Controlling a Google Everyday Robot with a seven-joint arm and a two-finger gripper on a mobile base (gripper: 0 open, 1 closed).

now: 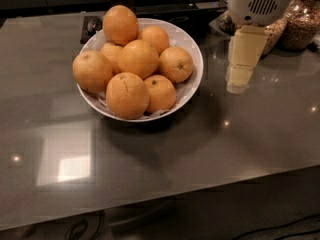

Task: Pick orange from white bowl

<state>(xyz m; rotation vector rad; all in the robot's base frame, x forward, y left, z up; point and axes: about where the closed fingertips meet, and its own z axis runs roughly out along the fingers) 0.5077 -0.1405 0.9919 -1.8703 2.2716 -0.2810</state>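
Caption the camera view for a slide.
Gripper hangs over the grey counter, right of the white bowl heaped with oranges, jars behind.

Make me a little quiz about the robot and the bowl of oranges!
1. True or false: the gripper is holding an orange.
2. Where are the oranges piled? A) in the white bowl B) on the floor C) in a jar
3. Fill in: in the picture, the gripper hangs to the bowl's ___ side.
Key: 1 false, it hangs beside the bowl, touching no orange. 2 A. 3 right.
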